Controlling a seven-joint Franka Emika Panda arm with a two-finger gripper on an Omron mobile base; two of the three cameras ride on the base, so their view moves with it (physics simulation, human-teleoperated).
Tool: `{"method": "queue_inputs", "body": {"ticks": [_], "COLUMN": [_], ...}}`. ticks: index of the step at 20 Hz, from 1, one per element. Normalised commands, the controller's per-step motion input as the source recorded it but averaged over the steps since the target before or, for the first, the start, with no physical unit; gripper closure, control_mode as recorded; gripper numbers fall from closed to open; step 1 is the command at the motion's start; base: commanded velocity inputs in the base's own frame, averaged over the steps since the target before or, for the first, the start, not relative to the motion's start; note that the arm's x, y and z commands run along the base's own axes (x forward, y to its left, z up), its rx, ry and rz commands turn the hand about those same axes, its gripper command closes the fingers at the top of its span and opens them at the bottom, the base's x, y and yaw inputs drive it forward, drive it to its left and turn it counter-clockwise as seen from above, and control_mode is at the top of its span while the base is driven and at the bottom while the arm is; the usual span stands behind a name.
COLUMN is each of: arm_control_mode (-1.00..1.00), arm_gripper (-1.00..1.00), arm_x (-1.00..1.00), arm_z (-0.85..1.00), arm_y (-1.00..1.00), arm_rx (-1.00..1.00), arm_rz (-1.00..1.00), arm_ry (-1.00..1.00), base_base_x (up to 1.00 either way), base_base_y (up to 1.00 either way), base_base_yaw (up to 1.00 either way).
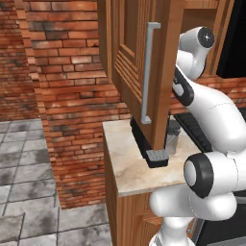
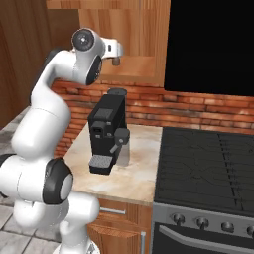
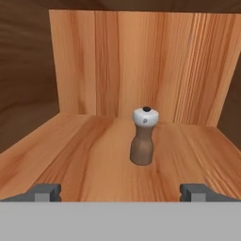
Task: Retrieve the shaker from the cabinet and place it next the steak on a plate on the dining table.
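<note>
The shaker (image 3: 142, 141), brown-bodied with a whitish cap, stands upright on the wooden shelf inside the cabinet (image 2: 134, 30). My gripper (image 3: 121, 193) is open and faces it from the shelf's front edge, with the shaker a little way ahead, roughly centred between the fingertips (image 3: 47, 192) and untouched. In the left base view the cabinet door (image 1: 127, 57) with its grey bar handle (image 1: 149, 72) is swung open, and my arm reaches up past it. The steak, the plate and the dining table are out of view.
A black coffee machine (image 2: 106, 131) stands on the marble counter (image 1: 126, 168) under the cabinet. A black stove (image 2: 208, 158) lies to the right of it. A brick wall (image 1: 62, 72) runs behind, and grey floor tiles (image 1: 24, 182) lie to the left.
</note>
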Motion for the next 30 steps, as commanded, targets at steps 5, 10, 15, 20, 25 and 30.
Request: {"method": "queue_inputs", "body": {"ticks": [5,10,15,20,25,30], "arm_control_mode": [-1.00,-1.00,-1.00,-1.00,-1.00,-1.00], "arm_gripper": [-1.00,-1.00,-1.00,-1.00,-1.00,-1.00], "arm_x": [0.28,0.24,0.17,0.18,0.17,0.16], "arm_z": [0.00,0.00,0.00,0.00,0.00,-0.05], "arm_y": [0.00,0.00,-0.01,-0.01,0.00,0.00], "arm_rx": [0.00,0.00,0.00,0.00,0.00,0.00], "arm_rz": [0.01,0.01,0.00,0.00,0.00,0.00], "arm_ry": [0.00,0.00,0.00,0.00,0.00,0.00], "base_base_x": [0.00,0.00,0.00,0.00,0.00,0.00], "base_base_y": [0.00,0.00,0.00,0.00,0.00,0.00], "base_base_yaw": [0.00,0.00,0.00,0.00,0.00,0.00]}}
